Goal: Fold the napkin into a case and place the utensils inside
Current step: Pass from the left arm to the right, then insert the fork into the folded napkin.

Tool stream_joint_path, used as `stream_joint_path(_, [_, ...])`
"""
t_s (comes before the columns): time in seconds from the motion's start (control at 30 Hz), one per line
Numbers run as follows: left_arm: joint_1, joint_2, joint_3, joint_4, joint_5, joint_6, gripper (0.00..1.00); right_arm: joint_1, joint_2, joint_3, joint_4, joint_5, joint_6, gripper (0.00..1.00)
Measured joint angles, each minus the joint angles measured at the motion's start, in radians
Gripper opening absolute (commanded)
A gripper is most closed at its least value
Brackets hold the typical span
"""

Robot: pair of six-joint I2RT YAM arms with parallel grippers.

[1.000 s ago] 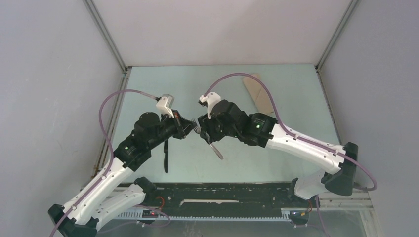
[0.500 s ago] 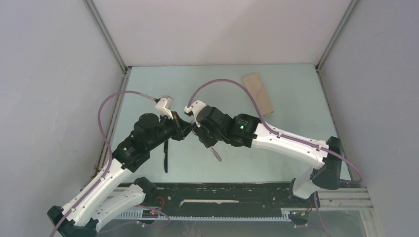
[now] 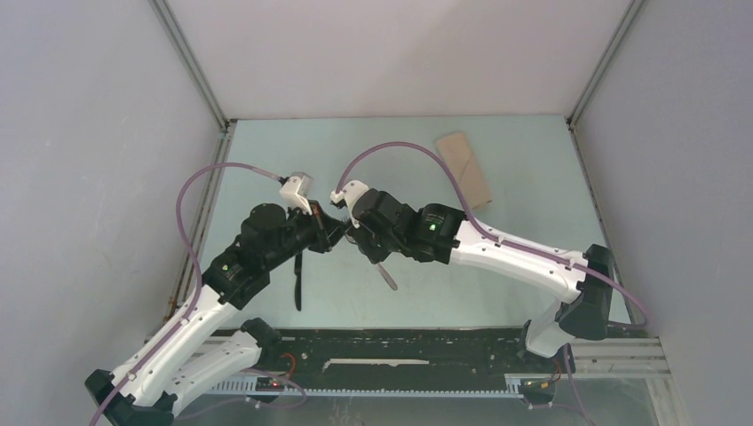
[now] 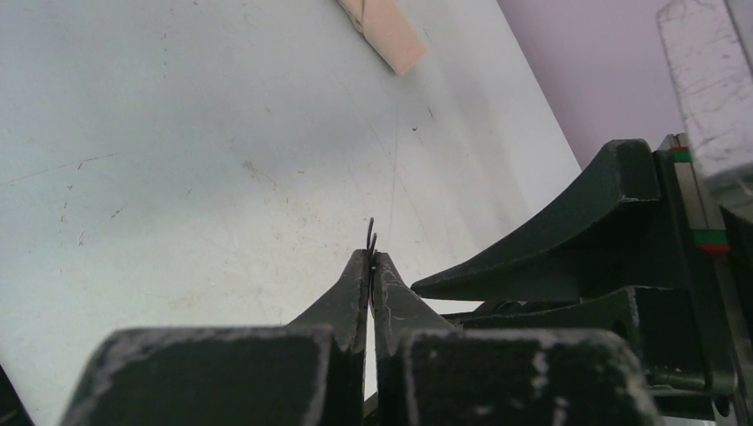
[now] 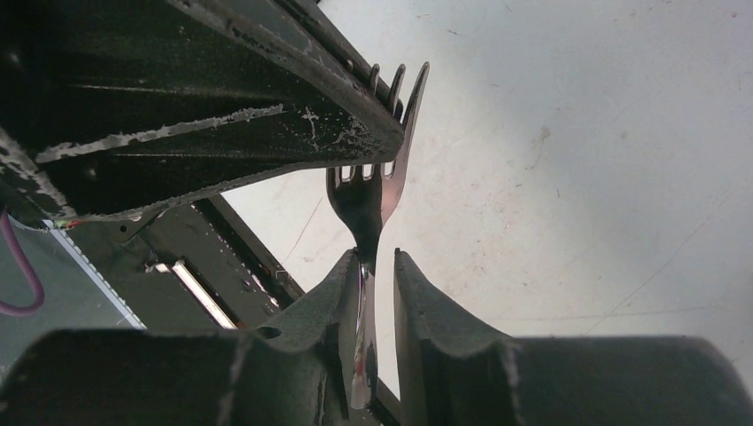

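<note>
1. Right arm (image 3: 515,253) has swung in to the left since a second ago. Its cable (image 3: 400,146) is no longer crossing the case (image 3: 464,169), and the right end effector (image 5: 377,266) is now sitting right up against the left one over the middle of the counter (image 3: 533,204).
2. Left end effector (image 4: 370,266) is clamping tight on the tines of the fork (image 5: 362,200). In the left wrist view only a couple of tine tips are poking out past the closed fingers.
3. Right end effector is straddling the fork's neck with a narrow gap. One finger is touching the metal and the other is standing a bit clear of it, so it's not pinching yet.
4. Fork is hanging up off the counter between the two end effectors, and in the top view its handle is angling down toward the near side.
5. Knife (image 3: 298,288) is lying flat on the counter, running near-to-far. Its far end is disappearing under the left arm (image 3: 222,275).
6. Case is sitting folded in the far right part of the counter, well apart from both end effectors and both utensils.
</note>
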Motion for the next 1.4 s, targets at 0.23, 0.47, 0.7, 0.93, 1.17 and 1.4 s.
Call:
stream_joint_path(0.23, [0.000,0.000,0.000,0.000,0.000,0.007,0.10,-0.012,0.006,0.000,0.005,-0.018,-0.008,0.00])
stream_joint_path(0.47, [0.002,0.018,0.040,-0.036,-0.078,0.005,0.65,-0.167,-0.005,-0.068,0.105,-0.093,-0.012,0.00])
stream_joint_path(0.7, [0.065,0.096,0.116,-0.053,-0.119,0.019,0.66,-0.625,0.063,-0.121,0.228,-0.171,-0.241,0.00])
stream_joint_path(0.93, [0.079,0.186,0.100,-0.053,-0.069,0.038,0.67,-0.842,0.443,0.322,0.245,-0.190,-0.440,0.00])
stream_joint_path(1.17, [0.082,0.254,0.092,-0.013,-0.005,0.053,0.67,-0.928,0.771,0.722,0.186,-0.217,-0.529,0.00])
stream_joint_path(1.4, [0.089,0.303,0.085,0.016,0.014,0.060,0.66,-0.943,0.877,0.800,0.176,-0.244,-0.567,0.00])
